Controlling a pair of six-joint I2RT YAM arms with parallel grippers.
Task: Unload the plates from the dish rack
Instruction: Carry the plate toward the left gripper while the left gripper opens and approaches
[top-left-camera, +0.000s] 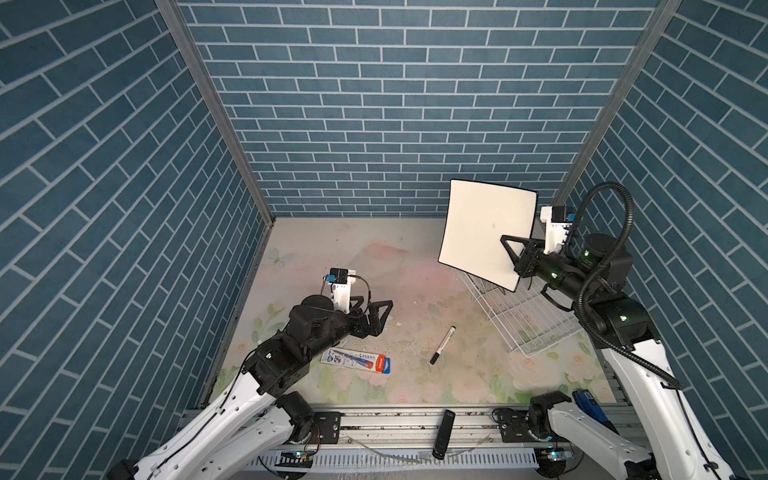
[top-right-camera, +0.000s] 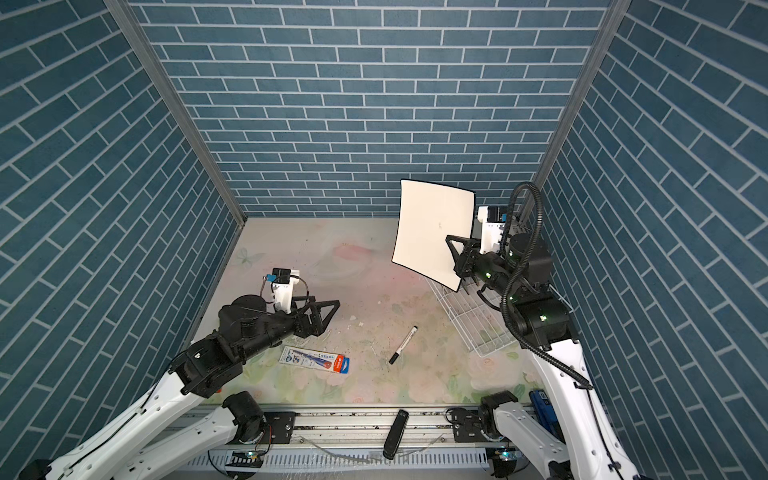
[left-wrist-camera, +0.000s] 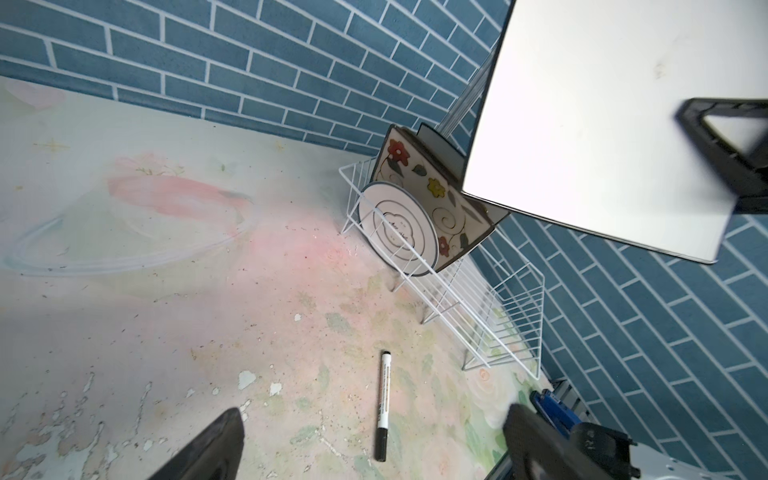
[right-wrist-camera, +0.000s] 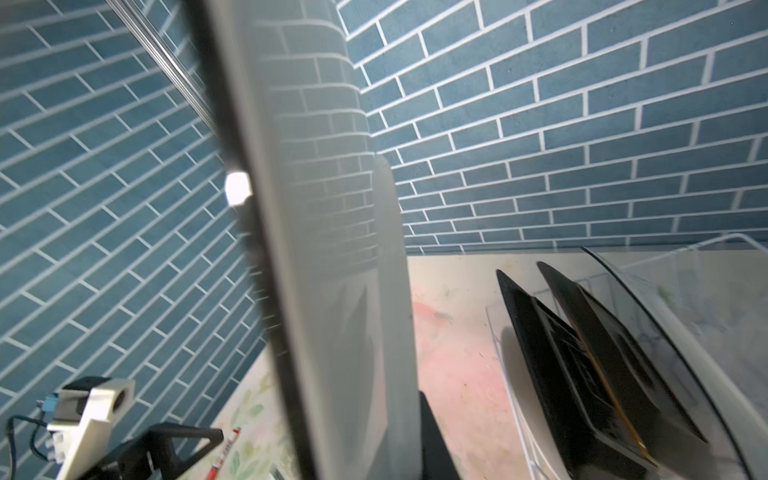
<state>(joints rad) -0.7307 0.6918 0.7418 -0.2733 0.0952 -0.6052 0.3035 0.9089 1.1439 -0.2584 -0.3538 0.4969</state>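
My right gripper (top-left-camera: 506, 243) is shut on the edge of a large white black-rimmed plate (top-left-camera: 486, 232), which hangs upright above the white wire dish rack (top-left-camera: 528, 328) at the right. Both top views show this; the held plate (top-right-camera: 432, 232) hides the rack's far end there. In the left wrist view a floral plate (left-wrist-camera: 432, 195), a small round white plate (left-wrist-camera: 399, 232) and a dark-rimmed grey plate (left-wrist-camera: 436, 141) stand in the rack (left-wrist-camera: 498, 324). The right wrist view has the held plate (right-wrist-camera: 332, 249) edge-on and black plates (right-wrist-camera: 561, 365) beside it. My left gripper (top-left-camera: 388, 306) is open and empty, left of centre.
A black-capped marker (top-left-camera: 442, 345) lies on the floral tabletop between the arms. Near my left arm lies a flat pen package (top-left-camera: 357, 361). A black bar-shaped object (top-left-camera: 444, 432) rests on the front rail, and a blue object (top-left-camera: 586, 399) sits at the front right. Tiled walls enclose three sides.
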